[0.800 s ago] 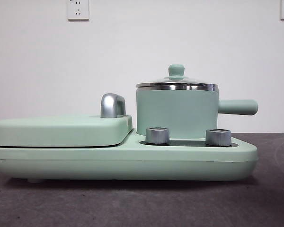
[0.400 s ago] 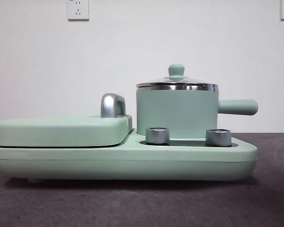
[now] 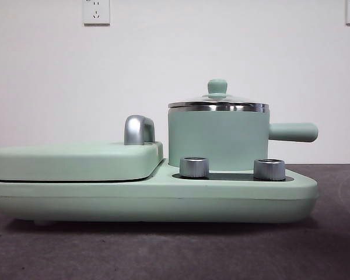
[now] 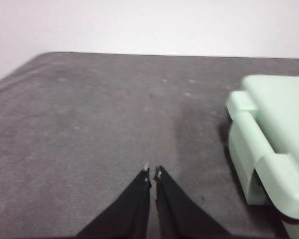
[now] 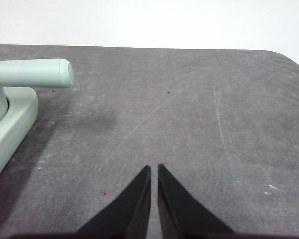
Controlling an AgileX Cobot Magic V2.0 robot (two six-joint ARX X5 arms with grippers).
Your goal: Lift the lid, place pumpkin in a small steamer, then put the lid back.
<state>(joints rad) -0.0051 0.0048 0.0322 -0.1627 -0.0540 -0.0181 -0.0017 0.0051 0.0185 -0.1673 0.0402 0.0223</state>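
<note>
The small steamer (image 3: pixel 217 140), a mint-green pot with a chrome rim and a straight side handle (image 3: pixel 293 132), stands on the right half of a mint-green cooker base (image 3: pixel 151 201). The lid (image 3: pixel 217 100) with its mint-green knob rests on the pot. The pumpkin is out of view. My left gripper (image 4: pixel 152 174) is shut over bare table beside the cooker's flat section (image 4: pixel 269 144). My right gripper (image 5: pixel 154 168) is shut over bare table, some way from the steamer's handle (image 5: pixel 32 73). Neither gripper shows in the front view.
A wide flat mint-green cover (image 3: pixel 76 161) with a chrome handle (image 3: pixel 139 129) takes up the base's left half. Two chrome dials (image 3: pixel 194 167) sit in front of the pot. Dark grey table surface (image 5: pixel 189 114) spreads to both sides of the cooker.
</note>
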